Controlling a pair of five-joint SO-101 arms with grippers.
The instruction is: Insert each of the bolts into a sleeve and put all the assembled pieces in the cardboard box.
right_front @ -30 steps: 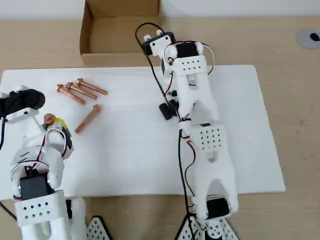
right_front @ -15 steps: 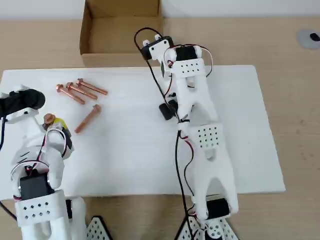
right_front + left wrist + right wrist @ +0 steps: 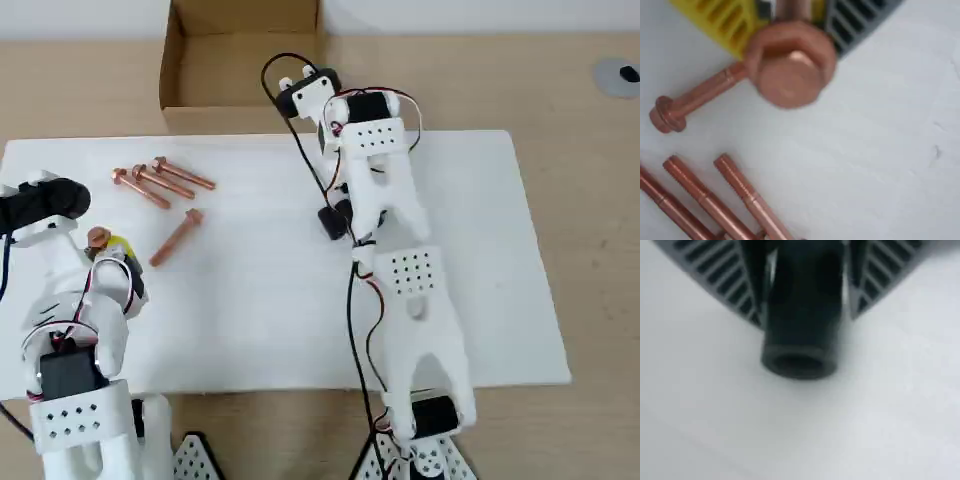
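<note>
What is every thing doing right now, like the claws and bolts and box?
left gripper: shut on held bolt.
held bolt: clamped by its shaft.
right gripper: shut on sleeve.
sleeve: held, hollow end empty.
loose bolts: four lying on the mat, no sleeves.
box: open, nothing seen inside.

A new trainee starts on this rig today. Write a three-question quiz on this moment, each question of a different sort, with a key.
1. What does the right tool hold?
2. True or false: the left tool is empty.
3. How many loose bolts lie on the white board? A two, B four, C six.

Key
1. A black sleeve, gripped between the fingers with its open end showing.
2. False. It is shut on a copper bolt.
3. B. Three lie together and one lies apart.
</note>
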